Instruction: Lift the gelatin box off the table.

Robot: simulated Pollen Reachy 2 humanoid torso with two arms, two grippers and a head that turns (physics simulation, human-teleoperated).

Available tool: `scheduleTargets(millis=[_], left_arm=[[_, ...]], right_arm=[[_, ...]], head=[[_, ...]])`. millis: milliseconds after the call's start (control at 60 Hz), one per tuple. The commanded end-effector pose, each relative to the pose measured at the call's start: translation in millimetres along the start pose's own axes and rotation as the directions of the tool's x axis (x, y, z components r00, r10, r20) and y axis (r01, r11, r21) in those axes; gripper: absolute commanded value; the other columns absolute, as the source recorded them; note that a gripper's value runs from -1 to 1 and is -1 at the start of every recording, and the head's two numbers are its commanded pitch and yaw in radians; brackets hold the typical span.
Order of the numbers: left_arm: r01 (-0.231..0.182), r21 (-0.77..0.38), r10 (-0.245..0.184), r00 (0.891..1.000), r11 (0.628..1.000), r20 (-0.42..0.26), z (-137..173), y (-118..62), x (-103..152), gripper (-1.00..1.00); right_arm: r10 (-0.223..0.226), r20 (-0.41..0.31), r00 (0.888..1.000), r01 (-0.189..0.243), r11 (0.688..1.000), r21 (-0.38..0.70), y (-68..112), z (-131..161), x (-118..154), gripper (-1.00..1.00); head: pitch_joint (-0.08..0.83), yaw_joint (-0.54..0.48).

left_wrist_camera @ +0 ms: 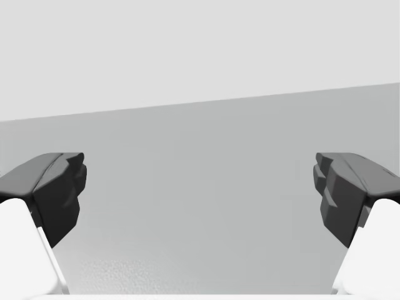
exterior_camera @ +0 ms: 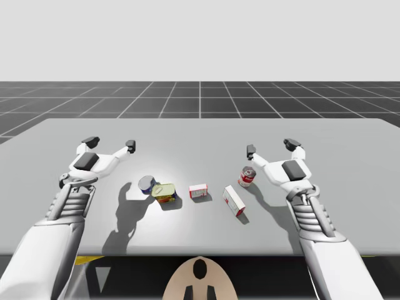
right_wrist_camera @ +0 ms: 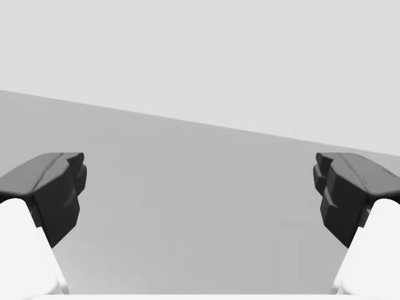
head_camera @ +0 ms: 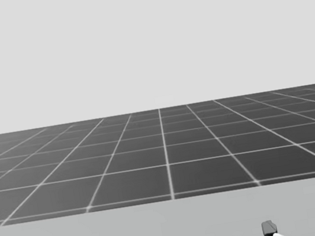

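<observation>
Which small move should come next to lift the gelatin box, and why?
Probably bring the open right tool over the small red-and-white cardboard box, which I take for the gelatin box: it sits untouched on the grey table, and the open left tool is slightly farther.

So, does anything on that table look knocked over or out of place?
Nothing looks spilled or broken. The blue can seems tilted, touching the yellow tin beside it, and the longer box lies askew.

White arms; ribbed grey wrists; dark-tipped end effectors.
</observation>
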Motion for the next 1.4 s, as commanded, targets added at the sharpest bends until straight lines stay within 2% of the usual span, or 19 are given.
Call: scheduleTargets(millis=[17,50,100,133,183,250,350,383,467,783,1100,1400], left_arm=[[0.007,0.004,-0.007,1.0,1.0,0.005,0.3,0.1,0.6,-1.0],[0.007,0.004,-0.007,1.0,1.0,0.005,0.4,0.0,0.6,-1.0],[0.006,0.005,-0.006,1.0,1.0,0.006,0.6,-0.1,0.8,-1.0],[0.006,0.006,-0.006,1.0,1.0,0.007,0.6,0.0,0.8,-1.0],[0.006,0.007,-0.006,1.0,1.0,0.008,0.7,0.1,1.1,-1.0],[0.006,0.008,-0.006,1.0,1.0,0.01,0.8,0.2,1.3,-1.0],[0.01,0.004,-0.01,1.0,1.0,0.011,1.2,-0.5,1.1,-1.0],[0.01,0.003,-0.01,1.0,1.0,0.011,1.2,-0.5,1.0,-1.0],[0.008,-0.008,-0.008,1.0,1.0,0.008,1.4,-1.1,0.6,-1.0],[0.005,-0.028,-0.005,1.0,1.0,0.007,2.4,-1.7,1.4,-1.0],[0.005,-0.038,-0.005,1.0,0.999,0.011,3.7,-3.5,3.3,-1.0],[0.005,-0.083,-0.005,1.0,0.997,0.007,9.5,-11.1,10.7,-1.0]], right_arm=[[0.002,-0.002,1.0,-0.002,1.0,-0.022,1.6,1.1,-0.8,-1.0],[0.016,0.005,1.0,-0.016,1.0,-0.021,1.9,0.5,-0.4,-1.0],[0.009,0.0,1.0,-0.009,1.0,-0.013,2.1,0.0,0.4,-1.0],[0.027,-0.003,1.0,-0.027,0.999,-0.024,1.8,-1.2,0.7,-1.0],[0.021,-0.005,1.0,-0.021,1.0,-0.023,1.5,-1.1,0.7,-1.0],[0.014,-0.006,1.0,-0.014,0.999,-0.033,0.9,-1.5,0.9,-1.0],[0.025,0.001,1.0,-0.025,0.999,-0.04,1.0,-2.0,0.5,-1.0],[0.026,0.001,1.0,-0.026,0.999,-0.04,1.0,-2.1,0.4,-1.0],[0.04,-0.001,0.999,-0.04,0.999,-0.035,1.7,-2.3,-0.7,-1.0],[0.054,0.0,0.999,-0.054,0.998,-0.037,2.0,-1.7,0.3,-1.0],[0.061,-0.001,0.998,-0.061,0.998,-0.034,3.0,-1.0,0.8,-1.0],[0.062,0.002,0.998,-0.062,0.998,-0.032,3.2,-0.9,1.7,-1.0]], head=[[0.008,0.01],[0.012,0.01],[0.022,0.01],[0.041,0.01],[0.069,0.01],[0.126,0.0],[0.234,0.0],[0.245,0.0],[0.351,0.0],[0.551,0.02],[0.674,0.03],[0.707,0.03]])
